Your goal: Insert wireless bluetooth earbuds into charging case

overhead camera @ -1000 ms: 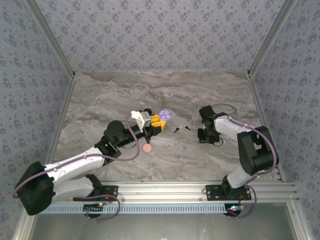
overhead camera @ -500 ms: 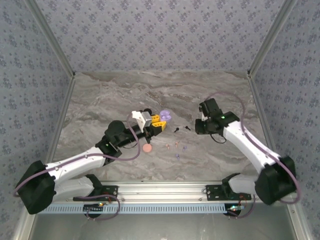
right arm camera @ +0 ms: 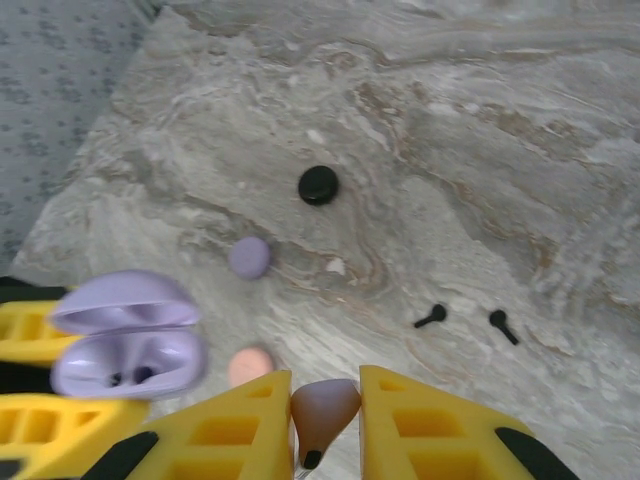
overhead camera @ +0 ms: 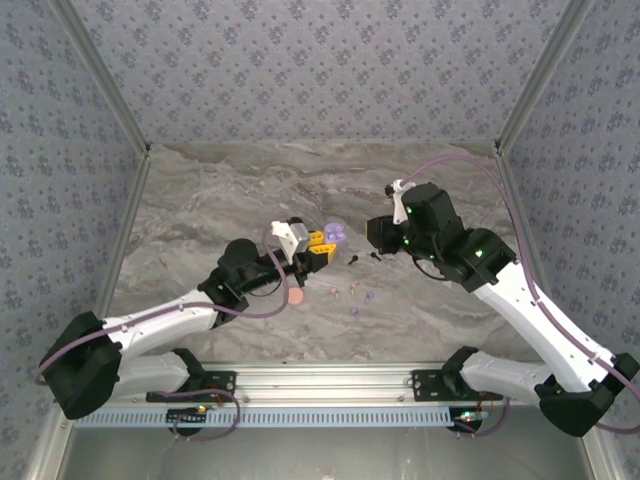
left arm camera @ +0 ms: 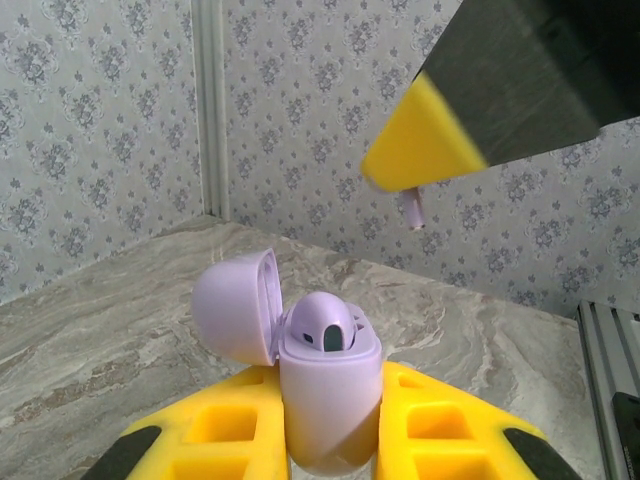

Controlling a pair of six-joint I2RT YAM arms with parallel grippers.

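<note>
Change since second ago: right arm unfolded from table's (overhead camera: 200, 200) right side and swung toward centre. Right gripper (right arm camera: 322, 392) now raised, at 3 o'clock of charging case (overhead camera: 334, 233). Left arm nudged slightly rightward.

Right gripper pinched narrow on pinkish-brown earbud (right arm camera: 325, 412), stem down. Left gripper (left arm camera: 330, 445) clamped on charging case: lilac, upright, lid flipped open toward 10 o'clock.

Black earbuds (overhead camera: 353, 260) lie on table at 5 o'clock of case. Pale and lilac earbuds (overhead camera: 352, 292) lie nearer, toward 6.

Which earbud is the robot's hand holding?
The pinkish-brown earbud, pinched in the right hand. The two black earbuds lie loose on the marble table, touched by nothing.
</note>
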